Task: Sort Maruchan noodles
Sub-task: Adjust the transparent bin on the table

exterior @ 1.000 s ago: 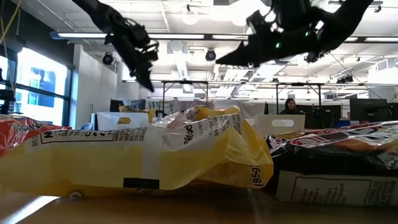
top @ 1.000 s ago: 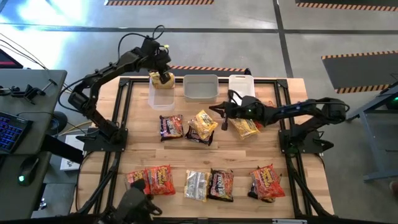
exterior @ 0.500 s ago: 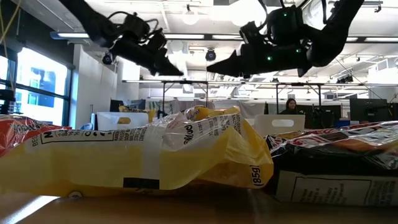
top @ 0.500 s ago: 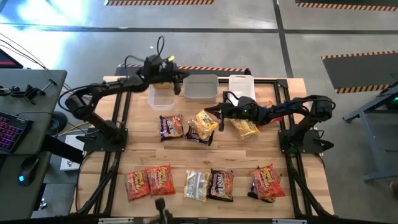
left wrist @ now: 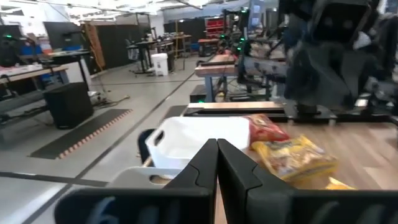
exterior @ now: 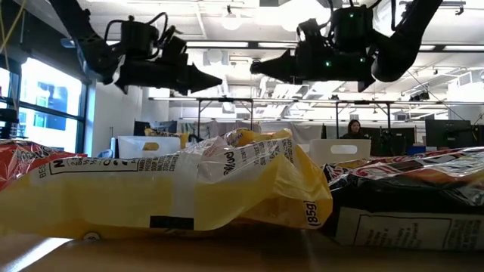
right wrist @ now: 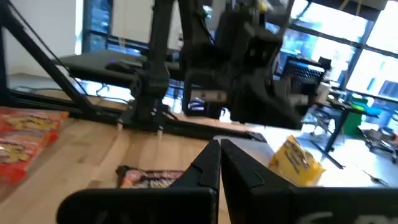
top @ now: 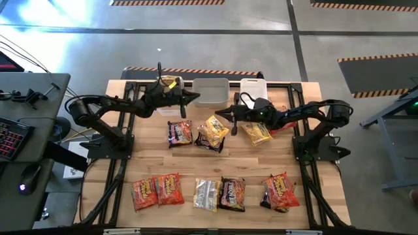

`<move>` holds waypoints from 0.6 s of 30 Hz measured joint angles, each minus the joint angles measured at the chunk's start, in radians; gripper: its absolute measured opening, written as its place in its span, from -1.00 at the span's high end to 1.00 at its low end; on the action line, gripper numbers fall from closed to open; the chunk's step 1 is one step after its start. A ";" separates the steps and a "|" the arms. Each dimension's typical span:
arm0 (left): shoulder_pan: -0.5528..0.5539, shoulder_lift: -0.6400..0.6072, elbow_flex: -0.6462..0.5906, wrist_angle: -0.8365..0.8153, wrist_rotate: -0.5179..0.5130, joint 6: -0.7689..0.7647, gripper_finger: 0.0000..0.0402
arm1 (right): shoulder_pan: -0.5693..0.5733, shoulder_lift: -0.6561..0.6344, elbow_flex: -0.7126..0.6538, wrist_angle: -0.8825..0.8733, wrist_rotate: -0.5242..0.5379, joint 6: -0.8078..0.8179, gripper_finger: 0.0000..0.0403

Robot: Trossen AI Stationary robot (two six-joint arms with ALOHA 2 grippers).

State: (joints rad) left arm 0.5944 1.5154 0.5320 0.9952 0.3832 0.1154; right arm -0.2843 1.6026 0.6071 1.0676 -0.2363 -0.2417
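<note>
Setting: a pale wooden table (top: 215, 163) with a black frame, on a grey concrete floor with striped hazard tape; in the low view, a large hall with ceiling lights and a person (exterior: 352, 128) seated far behind.
Front row of noodles: six packets along the near edge, two red-orange packets (top: 158, 190) side by side at the left, a pale yellow packet (top: 206, 194), a dark packet (top: 231, 193) touching it, and a red-orange packet (top: 280, 190) at the right lying mostly over another dark one.
Middle noodles: a dark brown packet (top: 179, 132), just beside it a yellow packet (top: 213, 131) lying partly over another dark one, and a yellow packet (top: 256, 133) to the right with a red-orange edge showing behind it.
Binned noodle: a yellow packet (top: 170, 83) sits in the left clear tub (top: 163, 104).
Other tubs: a middle tub (top: 210, 91) and a right tub (top: 253, 87), in a row at the far edge.
Left gripper (top: 196, 97): fingers pressed together, holding nothing, raised level over the gap between the left and middle tubs, pointing toward the right arm.
Right gripper (top: 219, 112): fingers closed tight, empty, hovering above the central yellow packet, pointing toward the left arm.
Beside the table: a desk with a keyboard (top: 12, 136) at the left.
</note>
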 joint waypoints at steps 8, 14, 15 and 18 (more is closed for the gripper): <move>-0.057 0.000 -0.050 0.036 0.000 -0.003 1.00 | 0.045 -0.073 0.000 -0.097 0.047 0.008 1.00; -0.100 0.001 -0.074 0.078 0.003 -0.010 1.00 | 0.126 -0.106 -0.001 -0.188 0.181 -0.028 1.00; -0.105 0.001 -0.074 0.078 0.011 -0.010 1.00 | 0.133 -0.111 -0.001 -0.208 0.182 -0.025 1.00; -0.114 0.001 -0.073 0.060 0.076 -0.015 1.00 | 0.154 -0.123 -0.001 -0.265 0.184 0.004 1.00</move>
State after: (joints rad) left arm 0.4806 1.5162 0.4587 1.0554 0.4588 0.1003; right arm -0.1298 1.4799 0.6064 0.8027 -0.0525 -0.2373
